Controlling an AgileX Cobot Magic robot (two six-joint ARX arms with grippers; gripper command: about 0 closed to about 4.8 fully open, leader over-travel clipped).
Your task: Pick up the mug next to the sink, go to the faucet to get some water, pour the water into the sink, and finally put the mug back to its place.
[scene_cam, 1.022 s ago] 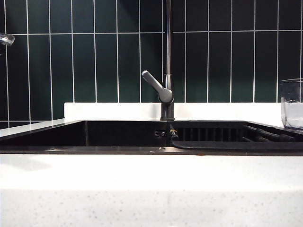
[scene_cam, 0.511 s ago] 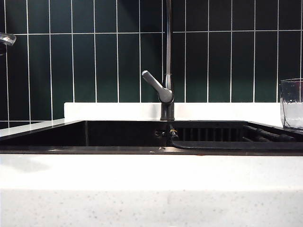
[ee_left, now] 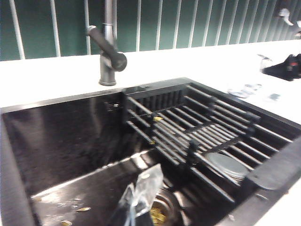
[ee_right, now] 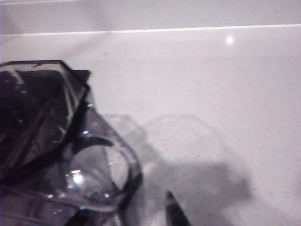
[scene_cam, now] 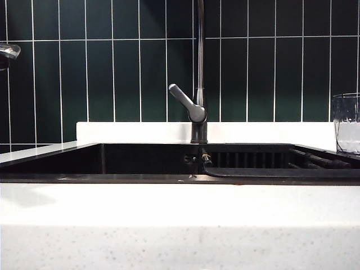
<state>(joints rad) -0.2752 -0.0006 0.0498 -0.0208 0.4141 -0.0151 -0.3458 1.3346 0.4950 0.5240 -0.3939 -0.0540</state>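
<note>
The right tool is seen only in the right wrist view, where one dark fingertip shows just beside the mug without touching it. Its jaws are partly open and nothing is gripped between them. The mug, of clear glass, is stood upright on the white table, and its shadow is cast across the bare surface next to it. The left tool is seen in the left wrist view, pressed closed on a scrap of clear plastic, and it is hung above the sink, near the drain. A ribbed black rack is set in the part of the sink beside it, and the faucet is stood on the table behind the basin. In the exterior view the mug is found at the right edge of the frame, on the table beside the sink, well apart from the faucet in the middle. The faucet's lever is angled toward the upper left, in front of the dark green tiled wall. Neither tool can be made out with certainty in that view.
</note>
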